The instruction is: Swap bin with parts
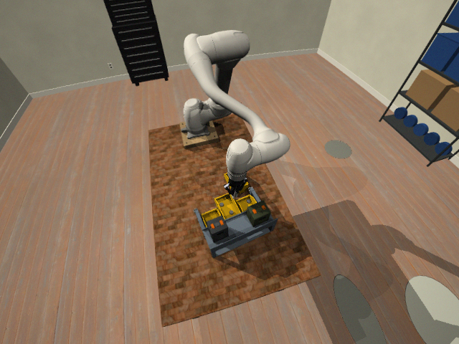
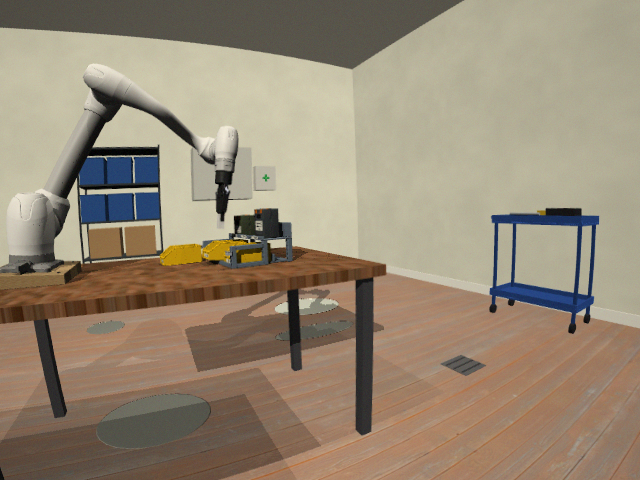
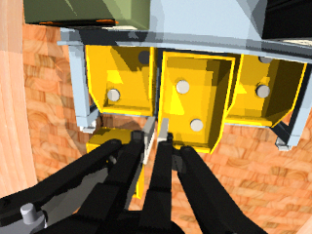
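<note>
The yellow bin with grey parts sits in the middle slot of the grey shelf, with its near end sticking out past the shelf frame. It also shows in the top view and the exterior view. Yellow bins with parts stand on either side of it. The empty yellow bin lies on the table beside the shelf, and the wrist view shows one corner of it. My gripper is shut and empty. It hangs well above the middle bin's near end.
A green case and a dark case with orange latches stand on the shelf's top board. My arm's base is at the table's far end. A blue cart stands away across the room.
</note>
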